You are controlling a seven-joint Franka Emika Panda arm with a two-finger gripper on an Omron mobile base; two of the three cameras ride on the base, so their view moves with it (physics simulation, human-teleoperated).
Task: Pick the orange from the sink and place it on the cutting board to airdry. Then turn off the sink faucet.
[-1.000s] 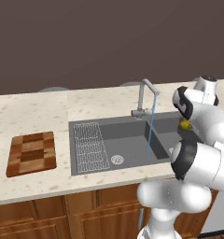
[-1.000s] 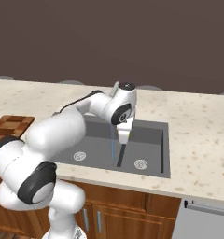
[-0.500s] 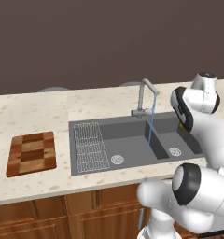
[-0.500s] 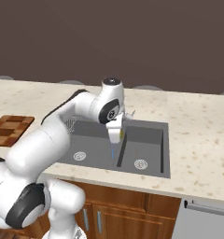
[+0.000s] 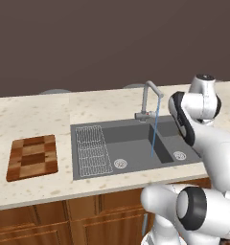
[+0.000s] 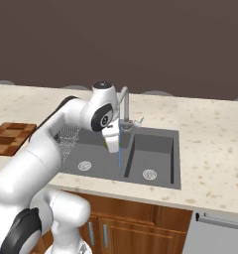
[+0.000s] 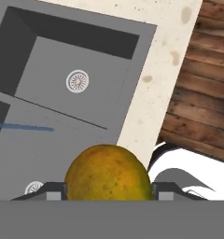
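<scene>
Orange [image 7: 108,173] clamped between fingers [image 7: 53,192], above sink [image 7: 62,60].

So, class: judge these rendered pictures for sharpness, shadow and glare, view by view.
Left base view: soft, flat lighting, no glare on the sink. Right base view: slightly blurred, weak shadows. Hand view: the orange looms large and soft-edged, held by the gripper.

Speckled beige countertop [image 5: 40,115], wooden cabinets [image 5: 64,220] below

Faucet [image 5: 148,100] and water stream [image 5: 155,129] stand mid-sink; counter toward cutting board [image 5: 32,156] lies open.
</scene>
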